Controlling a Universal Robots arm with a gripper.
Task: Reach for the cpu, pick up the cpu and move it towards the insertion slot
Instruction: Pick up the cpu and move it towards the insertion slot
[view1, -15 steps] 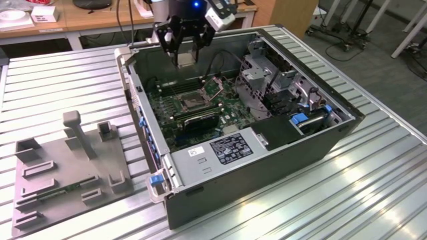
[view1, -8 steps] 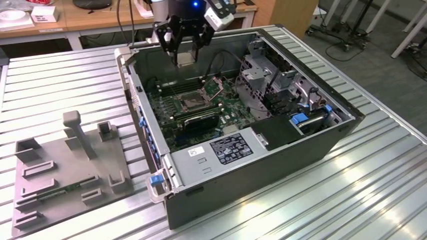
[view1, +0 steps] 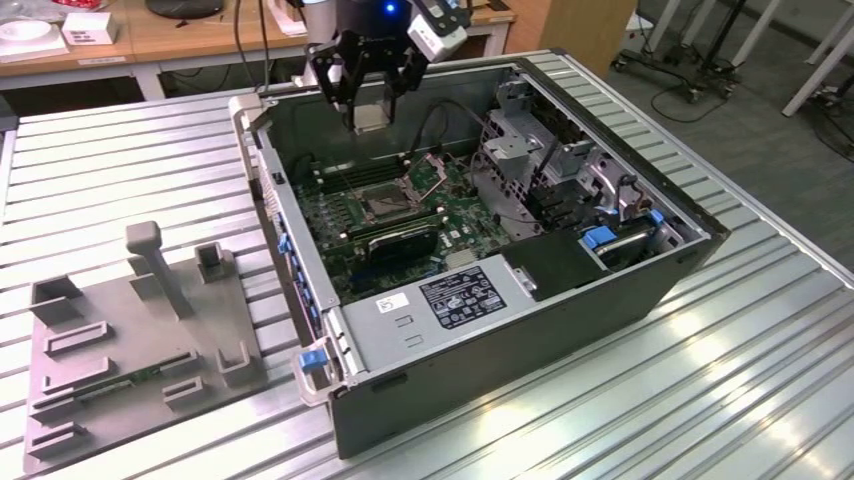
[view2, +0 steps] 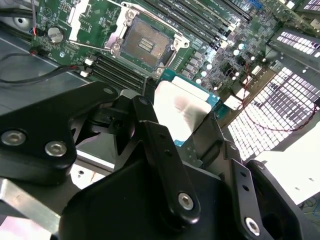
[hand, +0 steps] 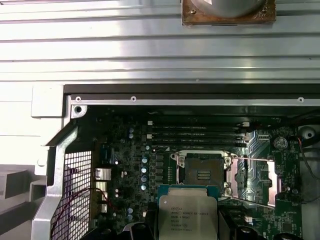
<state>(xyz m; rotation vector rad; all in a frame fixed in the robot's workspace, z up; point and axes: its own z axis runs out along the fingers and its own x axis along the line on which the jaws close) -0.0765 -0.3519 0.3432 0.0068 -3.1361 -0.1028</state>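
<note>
Pincer grips the cpu; you see the open insertion slot beyond it in both wrist views, and the computer case in the exterior view.

The cpu, a flat square chip with a silvery-white metal lid and a thin blue-green rim, hangs clear of the motherboard, clamped at two opposite edges; in the second wrist view its lid faces the camera, pale and glossy. In the exterior view it appears as a small light square held above the open computer case. The insertion slot, a square silver-framed socket with a dark centre of fine contacts, lies open on the green board, apparently empty, just beside the chip's edge in both wrist views and well below it in the exterior view.
</note>
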